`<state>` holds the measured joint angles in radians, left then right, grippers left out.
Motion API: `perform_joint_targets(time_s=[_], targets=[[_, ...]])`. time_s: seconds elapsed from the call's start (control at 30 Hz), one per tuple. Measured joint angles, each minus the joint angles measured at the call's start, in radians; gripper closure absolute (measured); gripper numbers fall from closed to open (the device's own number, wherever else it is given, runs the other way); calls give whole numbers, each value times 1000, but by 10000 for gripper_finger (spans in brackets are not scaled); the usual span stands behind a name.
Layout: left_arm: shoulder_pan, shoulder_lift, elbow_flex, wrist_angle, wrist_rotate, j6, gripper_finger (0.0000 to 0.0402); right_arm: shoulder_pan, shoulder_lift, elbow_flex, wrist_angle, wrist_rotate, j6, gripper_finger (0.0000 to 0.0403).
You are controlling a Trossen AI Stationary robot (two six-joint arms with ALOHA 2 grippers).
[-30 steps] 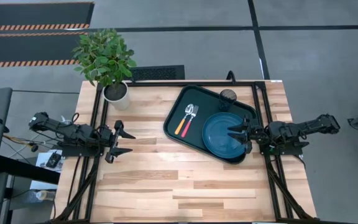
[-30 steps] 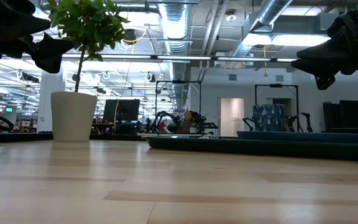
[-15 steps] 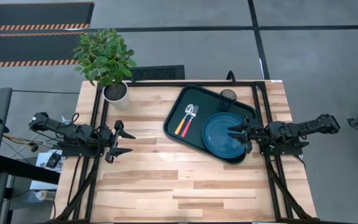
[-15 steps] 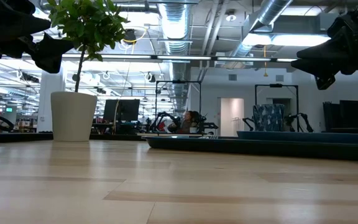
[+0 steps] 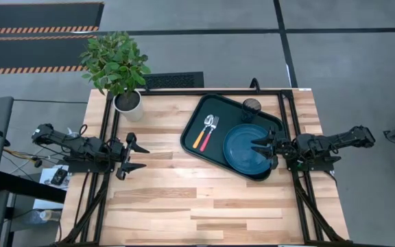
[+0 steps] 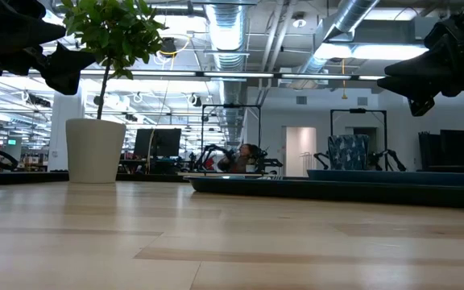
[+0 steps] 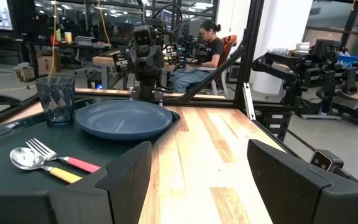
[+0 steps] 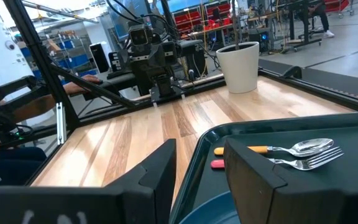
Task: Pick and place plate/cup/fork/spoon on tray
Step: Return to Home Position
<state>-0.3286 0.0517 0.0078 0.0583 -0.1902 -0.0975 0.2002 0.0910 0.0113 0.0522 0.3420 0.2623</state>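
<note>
My right pincer (image 5: 254,151) hangs narrowly parted, empty, over the plate (image 5: 245,149) on the tray (image 5: 196,125). Ahead of it lie fork (image 5: 210,130) and spoon (image 5: 204,131); the cup (image 5: 252,106) stands beside. My left pincer (image 5: 140,156) waits wide over bare surface (image 5: 184,199).

In the right wrist view the plate (image 8: 213,210) is cut off at the picture's edge.

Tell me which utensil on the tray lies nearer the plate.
The fork, red-handled with tines; the orange-handled spoon lies on its far side from the plate.
</note>
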Motion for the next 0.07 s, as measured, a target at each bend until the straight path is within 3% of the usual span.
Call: perform_joint_targets(time_s=[0.07], targets=[[0, 0, 0, 0, 0, 0, 148, 0, 0, 0, 0, 0, 0, 246]])
